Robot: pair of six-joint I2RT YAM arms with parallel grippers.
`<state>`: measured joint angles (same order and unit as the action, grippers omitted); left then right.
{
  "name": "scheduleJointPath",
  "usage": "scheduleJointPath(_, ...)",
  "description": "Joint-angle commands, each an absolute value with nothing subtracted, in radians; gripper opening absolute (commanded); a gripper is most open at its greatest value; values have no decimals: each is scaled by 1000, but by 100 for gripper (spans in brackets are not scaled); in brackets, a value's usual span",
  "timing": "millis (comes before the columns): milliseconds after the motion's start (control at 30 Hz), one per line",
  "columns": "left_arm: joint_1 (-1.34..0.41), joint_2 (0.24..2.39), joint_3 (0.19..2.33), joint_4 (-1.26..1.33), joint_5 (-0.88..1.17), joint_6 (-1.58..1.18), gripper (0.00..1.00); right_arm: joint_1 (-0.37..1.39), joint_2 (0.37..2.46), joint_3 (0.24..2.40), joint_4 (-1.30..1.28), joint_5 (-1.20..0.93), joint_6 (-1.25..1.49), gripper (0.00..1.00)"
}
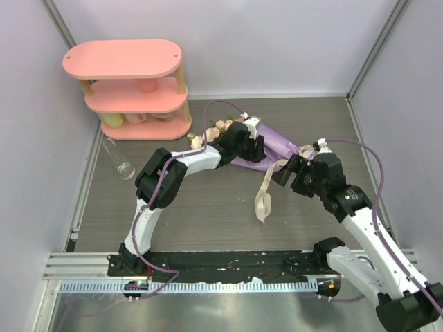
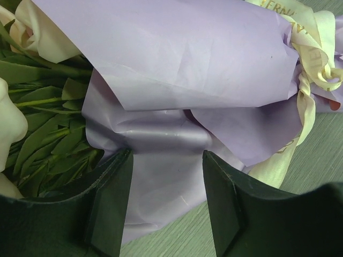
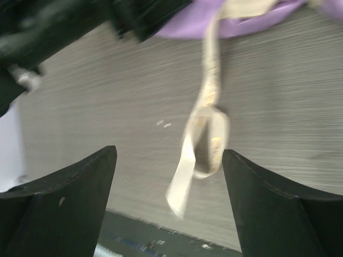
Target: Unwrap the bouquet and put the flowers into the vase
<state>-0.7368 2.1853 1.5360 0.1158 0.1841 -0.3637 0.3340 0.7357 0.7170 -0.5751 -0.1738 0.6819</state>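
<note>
Bouquet [image 2: 187, 59]: creased lilac paper under part-open left jaws; flat cream ribbon [image 3: 206, 134] loose; right jaws wide.

We identify this site as a robotics laboratory test cell. Plain pale walls [image 1: 277, 41] and aluminium frame posts [image 1: 376, 52] enclose the grey wood-grain desk [image 1: 208, 221]. At the near edge of the desk, the cabled left arm [image 1: 166, 180] and right arm [image 1: 367, 228] are bolted to a black base plate [image 1: 228, 261] beside a slotted metal rail [image 1: 76, 266].

Enclosed by plain pale walls [image 1: 277, 41]. Floored with a grey wood-grain table [image 1: 208, 221]. Furnished far left with a pink tiered shelf [image 1: 124, 61].
</note>
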Motion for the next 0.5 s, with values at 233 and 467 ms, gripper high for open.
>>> scheduleJointPath(233, -733, 2157, 1525, 147, 201, -350, 59, 135, 1132, 942, -463, 330, 591, 78)
scheduleJointPath(467, -733, 2164, 1534, 147, 215, -348, 60, 97, 1324, 950, -290, 284, 566, 72)
